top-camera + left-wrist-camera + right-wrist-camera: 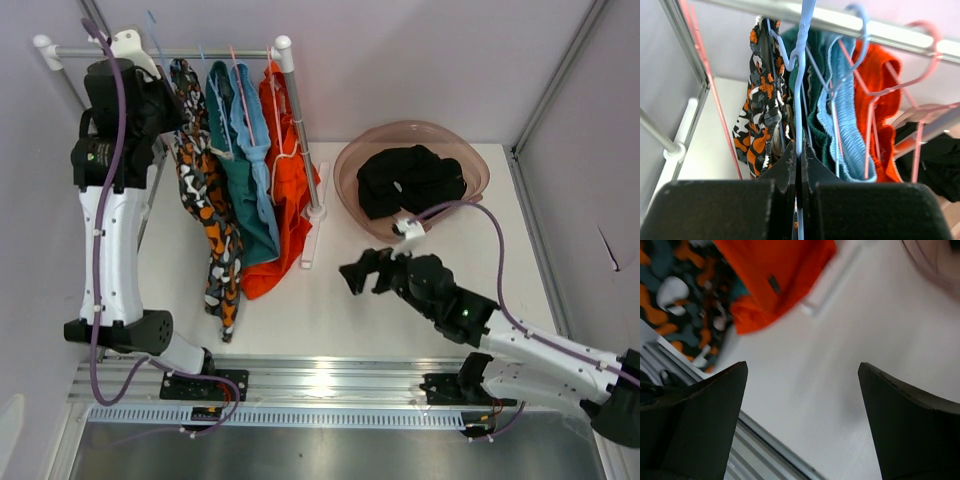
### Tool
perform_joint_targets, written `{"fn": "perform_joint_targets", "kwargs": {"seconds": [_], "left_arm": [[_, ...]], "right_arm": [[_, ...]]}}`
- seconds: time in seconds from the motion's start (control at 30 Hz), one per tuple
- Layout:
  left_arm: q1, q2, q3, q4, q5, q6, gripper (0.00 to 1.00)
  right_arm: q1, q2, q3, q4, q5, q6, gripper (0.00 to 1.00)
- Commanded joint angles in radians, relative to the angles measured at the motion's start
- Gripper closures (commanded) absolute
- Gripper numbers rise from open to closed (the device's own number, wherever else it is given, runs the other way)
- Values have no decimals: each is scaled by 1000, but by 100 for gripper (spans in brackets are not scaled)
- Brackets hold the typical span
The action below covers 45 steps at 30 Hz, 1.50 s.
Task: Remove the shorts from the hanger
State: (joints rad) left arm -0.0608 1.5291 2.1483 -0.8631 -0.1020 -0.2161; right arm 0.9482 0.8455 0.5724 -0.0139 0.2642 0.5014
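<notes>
You had the rail (160, 50) running left to right at eleven o'clock on the table (400, 310), its end post (300, 140) near twelve. Four shorts hung from it side by side: the leftmost pair (205, 190), the second pair (238, 190), the third pair (255, 130), and the last pair (290, 190) against the post. Your left gripper (799, 150) sat at ten o'clock, left of the row, pinching a hanger (801, 75) just beside the leftmost pair. The bowl (345, 165) stood at one o'clock, right of the post, with a fifth pair (410, 180) inside. Your right gripper (355, 272) hovered above the table near its centre, at seven o'clock from the bowl.

No legible text anywhere
</notes>
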Motion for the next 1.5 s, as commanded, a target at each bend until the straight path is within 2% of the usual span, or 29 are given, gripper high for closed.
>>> {"fn": "perform_joint_targets", "kwargs": {"seconds": [0.0,0.1,0.27,0.4,0.5,0.6,0.73,0.93,1.03,1.17,1.23,1.47], "left_arm": [[-4,-85,53,4,10,14,100],[-4,-145,-19,9,1,15,100],[12,-216,-120,19,-67,53,100],[33,-268,-211,53,-57,50,100],[58,-250,-228,81,-68,50,100],[128,-181,-199,87,-44,29,100],[190,-57,-28,33,-27,-12,100],[301,29,100,-45,-125,-74,100],[315,13,82,-42,-75,-81,100],[314,-40,1,-2,86,-83,100],[312,-87,-63,33,174,-83,100],[286,-214,-205,85,327,-89,100]], "right_arm": [[138,116,284,62,42,-153,1],[257,289,535,49,93,-239,1],[369,583,896,55,89,-319,1],[429,759,1096,63,79,-356,0],[468,851,1184,37,78,-354,1],[506,868,1173,58,92,-350,1],[534,850,1079,68,112,-298,0],[547,813,980,91,136,-270,1],[549,808,962,94,150,-276,1],[549,805,966,115,174,-303,1],[546,808,986,123,199,-334,1],[506,862,1106,135,227,-417,1]]}}
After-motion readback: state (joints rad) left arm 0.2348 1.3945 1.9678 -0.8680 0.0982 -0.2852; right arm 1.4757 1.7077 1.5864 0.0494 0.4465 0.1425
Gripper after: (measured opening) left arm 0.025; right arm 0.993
